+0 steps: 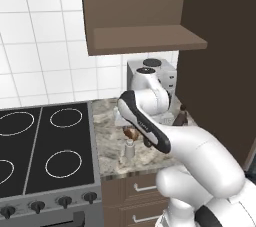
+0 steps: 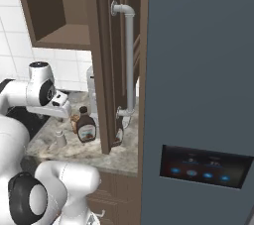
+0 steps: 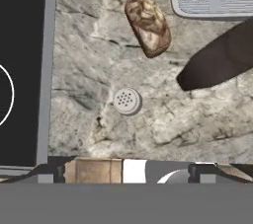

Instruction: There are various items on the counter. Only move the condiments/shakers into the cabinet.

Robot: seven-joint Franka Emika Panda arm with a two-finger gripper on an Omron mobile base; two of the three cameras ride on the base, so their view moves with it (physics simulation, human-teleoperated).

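Shaker stands on counter between stovetop, food lump and bottle; fingers wide, empty.

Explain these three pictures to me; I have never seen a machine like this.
A white robot arm stands in a simulated kitchen. Two pictures come from cameras behind it, left and right; the third looks straight down from its hand. On the stone counter stand a small pale shaker, a brown food lump and a dark brown bottle, with a second bottle beside the cabinet door and a silver coffee machine at the back. A black stovetop sits alongside. The wall cabinet hangs above. The gripper hovers open over the shaker, holding nothing.
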